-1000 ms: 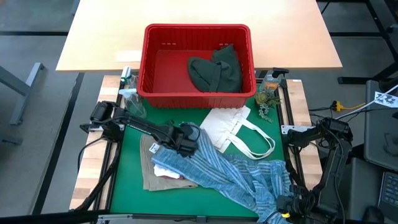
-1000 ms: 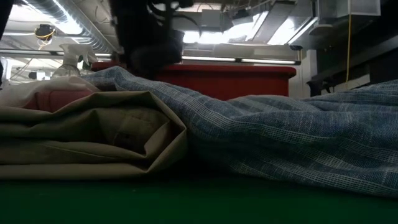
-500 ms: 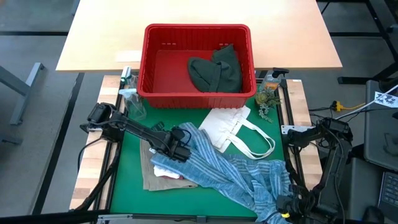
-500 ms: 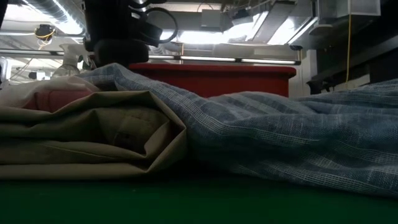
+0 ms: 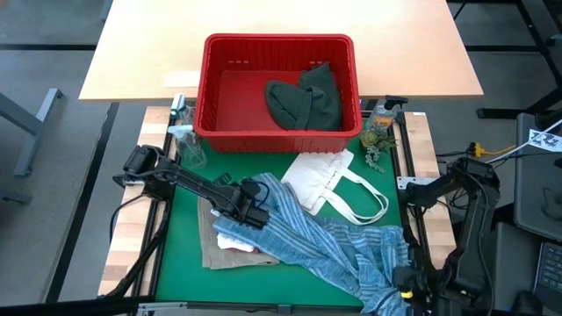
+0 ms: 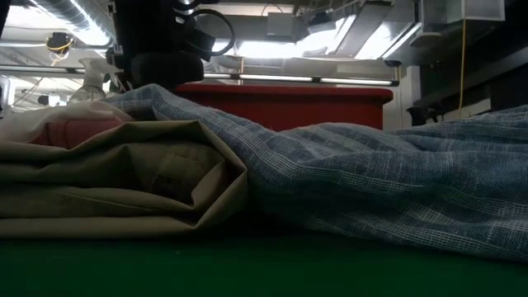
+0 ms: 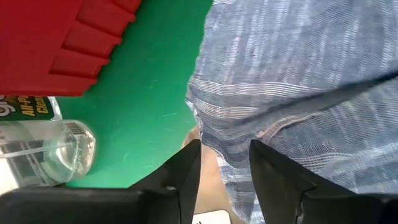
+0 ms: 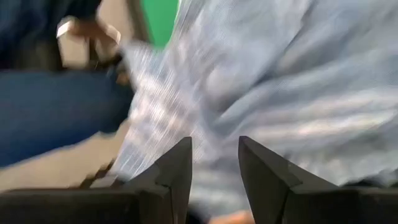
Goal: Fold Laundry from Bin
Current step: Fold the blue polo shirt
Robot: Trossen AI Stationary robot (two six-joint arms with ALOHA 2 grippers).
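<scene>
Left gripper: fingers parted, nothing between them, poised over the upper edge of the blue-white striped cotton shirt. Right gripper: fingers parted at the shirt's lower corner, empty as far as can be seen. The shirt lies rumpled across the green desk mat, overlapping the folded tan garment. Judged light, limp and prone to bunching; best pinched at a hem or corner. The high view alone shows the dark green garment in the large red plastic crate; the low view shows the tan folds' thickness.

A lab: exposed ceiling ducts above a green-matted workbench.
</scene>
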